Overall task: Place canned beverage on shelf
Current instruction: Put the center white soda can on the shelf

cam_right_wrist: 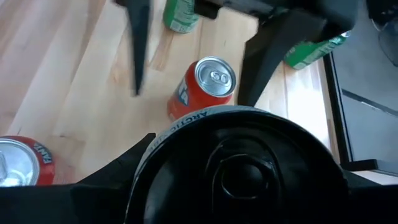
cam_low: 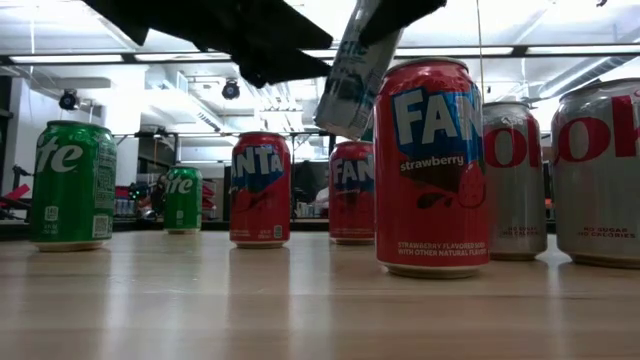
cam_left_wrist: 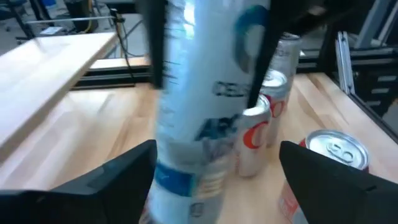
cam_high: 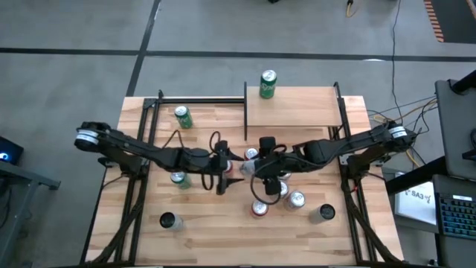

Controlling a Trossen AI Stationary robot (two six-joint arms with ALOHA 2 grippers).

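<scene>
Between both claws above mid-tabletop (cam_high: 193, 238) | pale can (cam_high: 246, 167) held tilted by right claw (cam_high: 253, 168) | left claw (cam_high: 229, 170) spread wide beside it | shelf (cam_high: 297, 119) beyond right claw, right arm nearer

pale can (cam_right_wrist: 236, 171) between fingers (cam_right_wrist: 112, 180), red can (cam_right_wrist: 202, 87)

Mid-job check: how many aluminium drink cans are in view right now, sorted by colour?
Green cans: 3
Red cans: 3
Silver cans: 3
Pale blue-and-white can, lifted off the table: 1
Dark cans: 2
Total: 12
</scene>
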